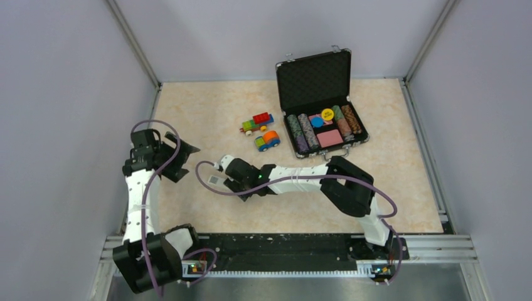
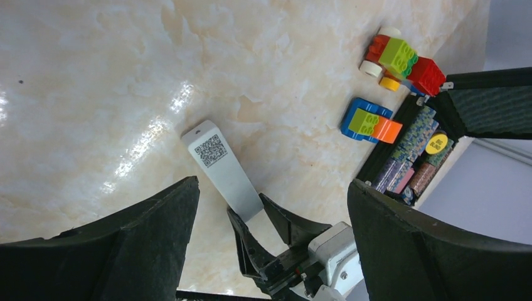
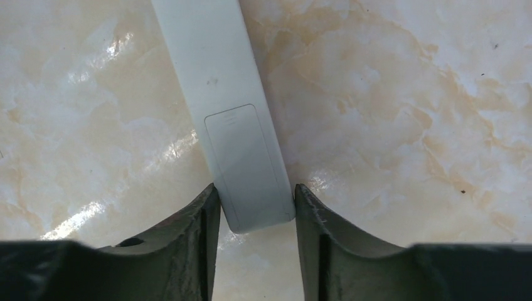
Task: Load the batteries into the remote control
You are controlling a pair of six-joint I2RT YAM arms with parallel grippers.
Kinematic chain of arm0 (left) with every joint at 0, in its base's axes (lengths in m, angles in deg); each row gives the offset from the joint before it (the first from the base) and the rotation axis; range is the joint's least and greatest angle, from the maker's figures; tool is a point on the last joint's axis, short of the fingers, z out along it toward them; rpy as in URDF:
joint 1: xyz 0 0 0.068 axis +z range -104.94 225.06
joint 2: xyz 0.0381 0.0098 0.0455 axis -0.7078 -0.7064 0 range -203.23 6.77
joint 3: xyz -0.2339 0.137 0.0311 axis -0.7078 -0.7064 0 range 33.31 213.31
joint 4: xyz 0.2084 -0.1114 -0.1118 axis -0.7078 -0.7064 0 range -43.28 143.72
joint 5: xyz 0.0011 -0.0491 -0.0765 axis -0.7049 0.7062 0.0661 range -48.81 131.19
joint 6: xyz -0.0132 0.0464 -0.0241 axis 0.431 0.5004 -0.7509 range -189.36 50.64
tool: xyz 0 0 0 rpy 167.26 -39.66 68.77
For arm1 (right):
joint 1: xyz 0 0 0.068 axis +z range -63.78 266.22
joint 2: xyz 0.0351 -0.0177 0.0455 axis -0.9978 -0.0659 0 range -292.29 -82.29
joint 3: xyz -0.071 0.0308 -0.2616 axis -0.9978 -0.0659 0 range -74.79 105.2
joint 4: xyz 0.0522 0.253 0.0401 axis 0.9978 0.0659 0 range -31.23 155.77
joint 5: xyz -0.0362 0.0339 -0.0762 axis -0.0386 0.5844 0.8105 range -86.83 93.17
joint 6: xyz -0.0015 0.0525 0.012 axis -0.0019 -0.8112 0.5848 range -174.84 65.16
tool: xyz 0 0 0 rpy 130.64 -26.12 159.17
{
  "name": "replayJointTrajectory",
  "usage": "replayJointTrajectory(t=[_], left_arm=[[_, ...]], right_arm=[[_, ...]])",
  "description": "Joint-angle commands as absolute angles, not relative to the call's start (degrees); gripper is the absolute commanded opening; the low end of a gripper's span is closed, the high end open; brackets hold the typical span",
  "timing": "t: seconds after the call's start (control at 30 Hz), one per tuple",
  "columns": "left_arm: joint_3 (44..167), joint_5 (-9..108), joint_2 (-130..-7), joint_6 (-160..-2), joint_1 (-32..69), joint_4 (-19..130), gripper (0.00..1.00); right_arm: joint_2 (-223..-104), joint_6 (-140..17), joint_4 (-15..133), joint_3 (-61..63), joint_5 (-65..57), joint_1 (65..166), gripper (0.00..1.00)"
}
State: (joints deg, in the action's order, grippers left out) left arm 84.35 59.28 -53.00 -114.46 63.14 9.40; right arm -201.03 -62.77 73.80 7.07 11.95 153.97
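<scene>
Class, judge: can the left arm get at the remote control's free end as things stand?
Probably yes: left gripper open, bare table around the remote control beyond the right gripper, which holds only one end.

One remote control (image 3: 232, 94), two toy vehicles (image 1: 257, 123) (image 1: 268, 140), one open chip case (image 1: 313, 78), two robot arms (image 1: 135, 200) (image 1: 295, 179).

Walls: plain pale grey-lilac panels (image 1: 63, 94) on 3 sides, evenly lit.
Frame: slim metal posts (image 1: 135, 44) slanting up from the 2 far corners.
Tabletop: glossy marble-pattern surface (image 1: 207, 106), cream with beige veining.
Light: white streaks of glare (image 2: 144, 144) on the tabletop.
Near edge: black strip (image 1: 282, 248) between silver metal rails (image 1: 433, 241).
</scene>
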Motion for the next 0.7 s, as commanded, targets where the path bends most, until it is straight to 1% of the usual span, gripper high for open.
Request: replayJointTrajectory(t=[0.0,0.13,0.23,0.37,0.47,0.67], left_arm=[[82.5,65.1,-53.5,-114.0,64.0,14.8,0.92],[80.9,68.5,-54.4,-112.5,64.1,16.2,0.92],[80.9,71.1,-55.6,-110.0,64.1,15.7,0.92],[79.7,74.3,-56.8,-108.4,64.1,17.4,0.92],[77.4,78.7,-55.9,-108.0,64.1,22.4,0.92],[73.6,87.2,-50.4,-110.5,63.8,34.7,0.92]], right_arm=[[-202.5,-61.6,73.3,8.7,12.3,154.7,0.35],[-201.8,-67.1,72.8,8.0,5.2,152.6,0.17],[-199.9,-72.9,70.2,5.1,-1.3,149.4,0.12],[-196.2,-82.0,64.5,1.0,-13.5,144.1,0.09],[-193.5,-90.2,57.6,-1.4,-21.3,140.6,0.09],[-189.2,-108.0,44.4,-4.6,-30.2,136.7,0.09]])
